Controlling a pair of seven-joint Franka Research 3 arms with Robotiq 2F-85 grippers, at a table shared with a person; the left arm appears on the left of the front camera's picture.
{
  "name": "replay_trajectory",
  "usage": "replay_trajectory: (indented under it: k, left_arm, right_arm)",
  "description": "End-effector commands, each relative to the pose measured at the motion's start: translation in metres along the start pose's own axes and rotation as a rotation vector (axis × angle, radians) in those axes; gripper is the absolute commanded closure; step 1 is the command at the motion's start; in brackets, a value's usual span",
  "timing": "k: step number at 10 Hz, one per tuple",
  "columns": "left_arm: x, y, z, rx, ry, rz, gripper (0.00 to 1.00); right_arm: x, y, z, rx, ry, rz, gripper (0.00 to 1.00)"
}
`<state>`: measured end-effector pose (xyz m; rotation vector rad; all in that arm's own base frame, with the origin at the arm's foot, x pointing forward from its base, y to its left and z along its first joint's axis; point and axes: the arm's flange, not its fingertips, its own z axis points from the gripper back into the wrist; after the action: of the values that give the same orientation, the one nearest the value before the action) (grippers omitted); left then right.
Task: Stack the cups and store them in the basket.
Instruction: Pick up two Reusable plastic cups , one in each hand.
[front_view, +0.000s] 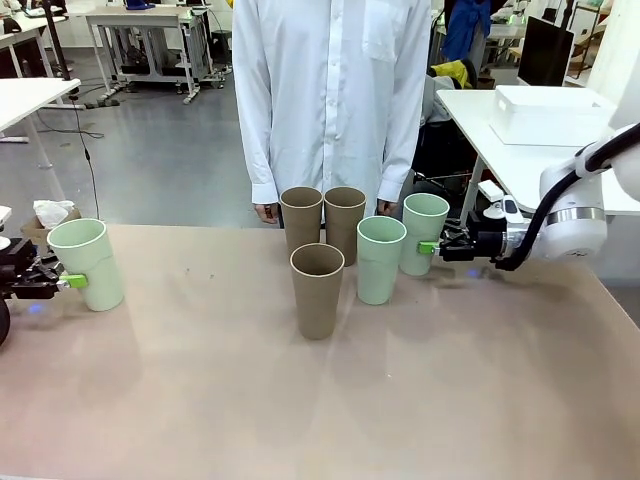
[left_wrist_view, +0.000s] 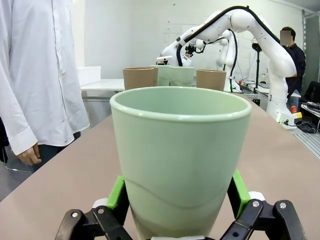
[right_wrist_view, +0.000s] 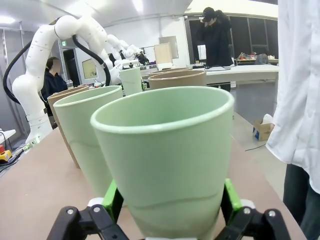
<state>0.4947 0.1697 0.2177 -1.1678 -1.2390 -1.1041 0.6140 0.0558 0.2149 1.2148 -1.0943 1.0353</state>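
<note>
1. The left pincer (front_view: 72, 281) straddles the lone mint cup (front_view: 88, 262) near the left edge of the tabletop (front_view: 200, 400). Its green pads sit at both walls, but I cannot tell whether they press. A hold this low on a tall cup could let it swing or tip when lifted.
2. The right pincer (front_view: 430, 247) stands apart around the end mint cup (front_view: 424, 232), clamping nothing. The neighbouring mint cup (front_view: 381, 258) is just beside it. A skewed close or lift could knock that one into the front brown cup (front_view: 317, 290).
3. When nesting, an off-centre descent could catch rim on rim and topple the lower cup.
4. A white bin (front_view: 550, 115), likely the basket, sits on a separate table well apart at the right. A tall stack could sway on that long carry.
5. The cups are tall, handleless tumblers, wide at the mouth and tapering to the base. Their walls are matte and smooth, so likely slippery against the pads. The bin looks like rigid plastic.
</note>
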Motion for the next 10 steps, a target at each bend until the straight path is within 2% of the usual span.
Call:
replay_trajectory:
  k: [1,10]
  left_arm:
    - [0.005,-0.002,-0.011,0.032,-0.006,-0.024,0.00]
    - [0.000,-0.001,-0.026,-0.016,-0.004,-0.005,0.00]
  right_arm:
    - [0.003,-0.012,-0.011,-0.023,-0.007,-0.030,0.00]
    - [0.000,-0.011,-0.016,-0.005,0.011,-0.052,0.00]
